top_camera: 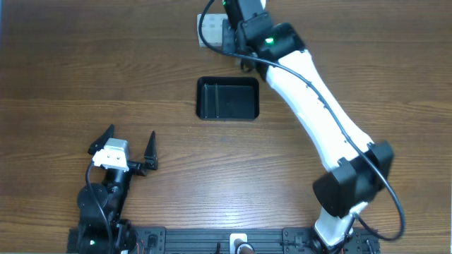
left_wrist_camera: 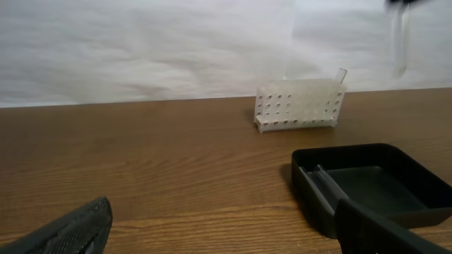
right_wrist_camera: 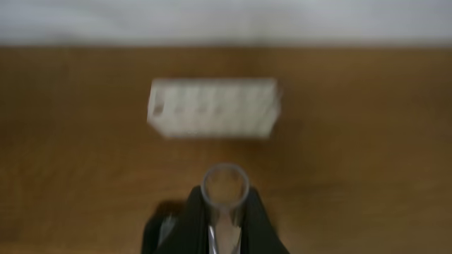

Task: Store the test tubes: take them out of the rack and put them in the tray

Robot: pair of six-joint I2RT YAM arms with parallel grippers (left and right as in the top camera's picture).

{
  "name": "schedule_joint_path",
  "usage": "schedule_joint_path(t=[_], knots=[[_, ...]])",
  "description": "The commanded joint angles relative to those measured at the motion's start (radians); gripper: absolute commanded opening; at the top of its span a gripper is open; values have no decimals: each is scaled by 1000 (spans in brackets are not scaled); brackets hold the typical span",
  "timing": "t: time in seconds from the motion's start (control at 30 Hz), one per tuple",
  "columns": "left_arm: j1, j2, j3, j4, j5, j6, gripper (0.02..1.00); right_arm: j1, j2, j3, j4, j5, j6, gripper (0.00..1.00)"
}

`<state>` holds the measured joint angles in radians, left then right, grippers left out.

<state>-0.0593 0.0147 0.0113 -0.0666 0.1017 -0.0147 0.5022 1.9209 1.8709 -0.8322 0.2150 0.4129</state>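
Wooden table [top_camera: 85, 63] carries one white rack [left_wrist_camera: 299, 104] at its far side and one black tray [top_camera: 228, 117] at the middle, apart from the rack. We count two test tubes outside the tray: a leaning tube [left_wrist_camera: 341, 74] in the rack's end, and a lifted tube [right_wrist_camera: 245, 187] clamped upright in the right gripper [right_wrist_camera: 224, 222], above the table near the rack. Our left gripper [top_camera: 128, 146] sits near its base, spread wide, holding nothing.

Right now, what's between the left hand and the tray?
Nothing: only bare wooden table lies between the left hand and the black tray, clear in the top view.
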Motion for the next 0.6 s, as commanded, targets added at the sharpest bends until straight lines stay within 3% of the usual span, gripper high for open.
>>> schedule_joint_path(t=[0.03,0.6], knots=[[5,-9,-5,-2,13,14,1000,-21,112,-107,-3,-184,47,9],[5,-9,-5,-2,13,14,1000,-22,168,-241,93,-192,64,12]])
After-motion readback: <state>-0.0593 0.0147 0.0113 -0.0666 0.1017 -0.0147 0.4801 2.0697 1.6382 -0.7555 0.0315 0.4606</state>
